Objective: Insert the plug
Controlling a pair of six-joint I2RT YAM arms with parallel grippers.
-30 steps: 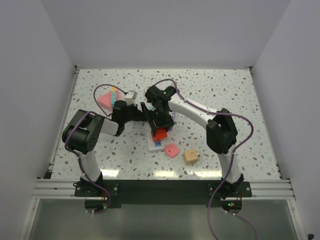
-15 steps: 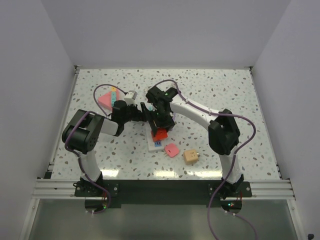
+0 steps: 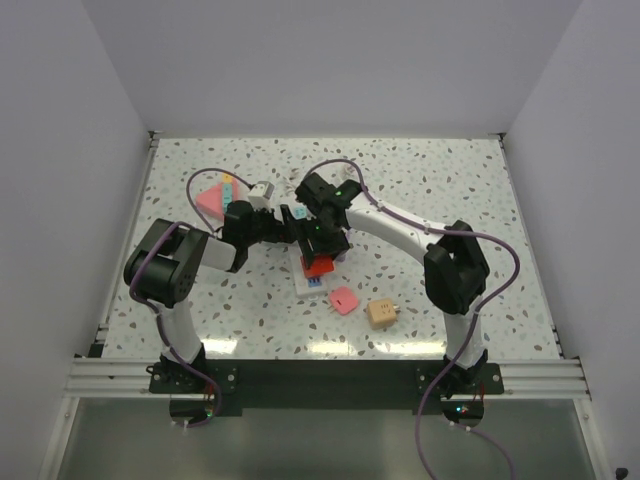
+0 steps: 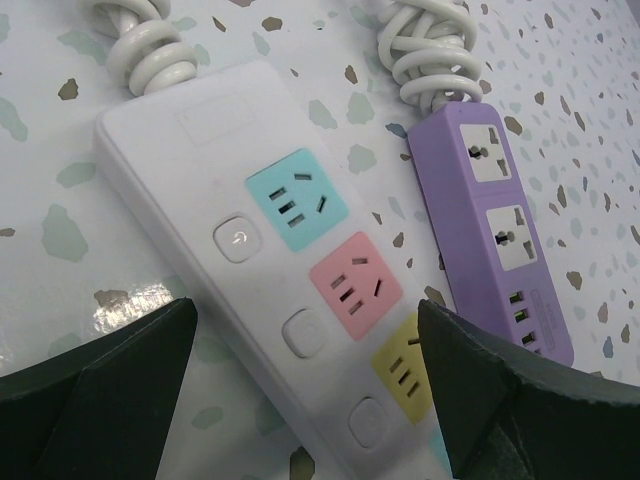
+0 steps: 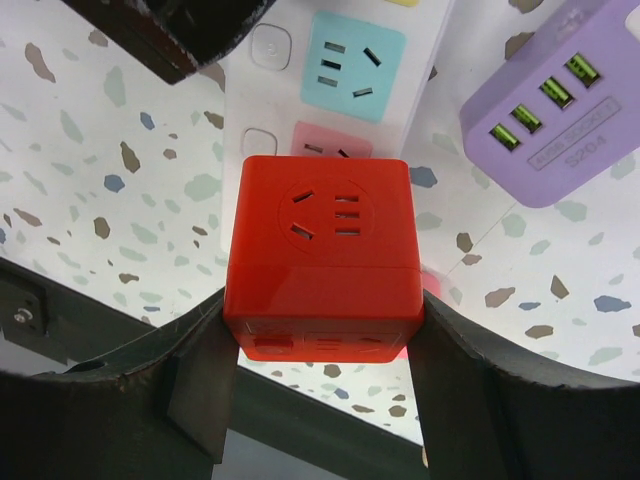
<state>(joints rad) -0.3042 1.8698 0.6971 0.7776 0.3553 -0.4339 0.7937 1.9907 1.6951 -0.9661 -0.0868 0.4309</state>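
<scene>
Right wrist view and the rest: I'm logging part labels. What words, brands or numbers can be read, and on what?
purple power strip: two lines of raised print beside its small ports, roughly "USB SOCKET" and "S204".
white power strip: no text readable.
red cube plug: none.

A robotics lab test cell is indicated. A speckled table (image 3: 450, 190) is enclosed on three sides by plain white panels (image 3: 330, 60). An aluminium rail (image 3: 320, 378) is fitted along its near edge, and the left arm (image 3: 180, 265) and right arm (image 3: 455, 275) are bolted there. A white power strip (image 4: 200, 170), a purple power strip (image 4: 500, 230) and a red plug cube (image 5: 320, 250) are seen over the tabletop.
</scene>
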